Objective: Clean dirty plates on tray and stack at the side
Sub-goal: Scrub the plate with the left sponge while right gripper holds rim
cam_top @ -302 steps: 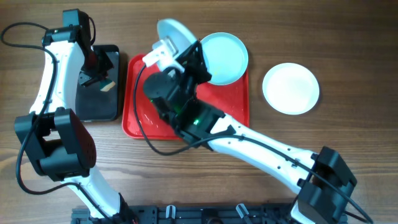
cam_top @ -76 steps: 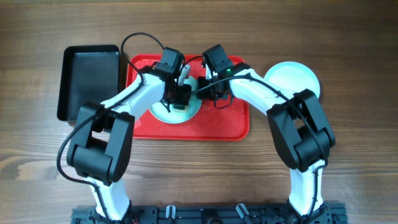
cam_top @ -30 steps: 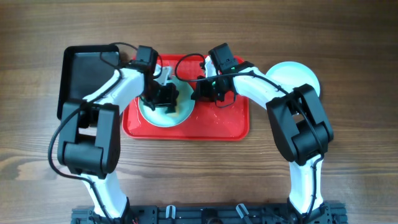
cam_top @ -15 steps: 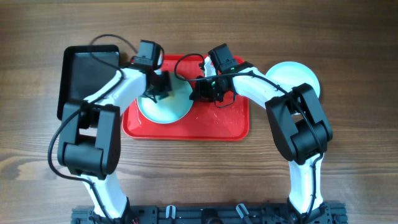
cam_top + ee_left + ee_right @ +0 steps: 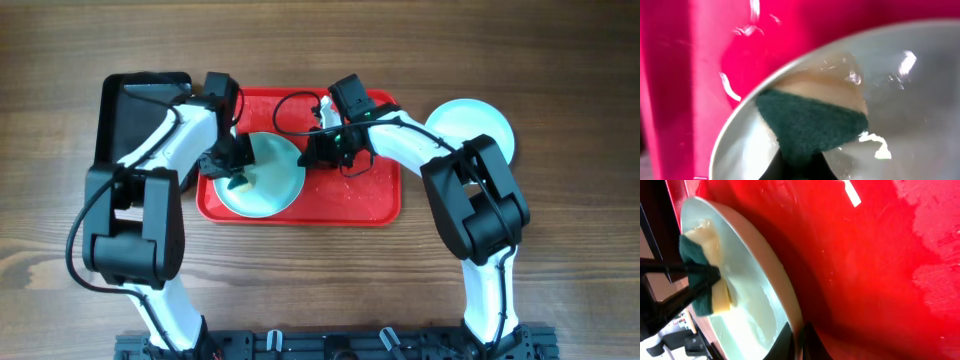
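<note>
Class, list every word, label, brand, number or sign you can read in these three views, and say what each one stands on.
None: no text, number or sign can be read in any view.
The red tray, the turquoise plate, the sponge, the black tray and the side plate show no print.
</note>
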{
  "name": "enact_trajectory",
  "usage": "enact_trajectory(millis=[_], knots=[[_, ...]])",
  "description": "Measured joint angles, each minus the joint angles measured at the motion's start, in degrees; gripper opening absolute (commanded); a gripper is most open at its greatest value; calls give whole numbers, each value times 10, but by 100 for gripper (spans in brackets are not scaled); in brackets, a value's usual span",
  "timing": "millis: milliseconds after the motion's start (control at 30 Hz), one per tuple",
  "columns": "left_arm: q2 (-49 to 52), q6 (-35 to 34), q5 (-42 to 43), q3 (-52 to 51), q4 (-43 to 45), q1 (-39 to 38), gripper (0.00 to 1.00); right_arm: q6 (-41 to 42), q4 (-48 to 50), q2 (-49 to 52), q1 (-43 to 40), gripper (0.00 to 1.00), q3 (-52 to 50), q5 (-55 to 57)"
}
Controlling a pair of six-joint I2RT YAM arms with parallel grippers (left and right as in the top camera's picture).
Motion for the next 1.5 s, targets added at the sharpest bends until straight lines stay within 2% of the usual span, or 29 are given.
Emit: enact_trajectory(millis=[167,300,467,600,767,933,1033,1167,1300,1500], knots=[[2,113,142,-10,-17,9,4,-4,-1,0,-2,4,0,0],[12,167,225,-17,-4,6,4,-4,-2,0,-2,4,0,0],[18,190,270,-21,45,3,4,-2,-2,0,-3,4,0,-1],[18,174,277,-25,114,1,4,7,-1,0,-7,4,0,0],[18,56,180,-25,206,-7,4,13,0,0,-7,4,0,-1],[6,-71,-9,-14,195,-12,4,13,3,0,-7,4,0,0],[3,-101,-78,-10,154,-19,4,13,8,1,-4,4,0,0],[1,-119,-128,-3,74,-21,4,13,10,1,4,4,0,-6],[1,-123,-163,-2,-6,-21,4,12,10,1,7,4,0,-15],[3,-109,-171,-6,-68,-21,4,11,10,1,7,4,0,-24]])
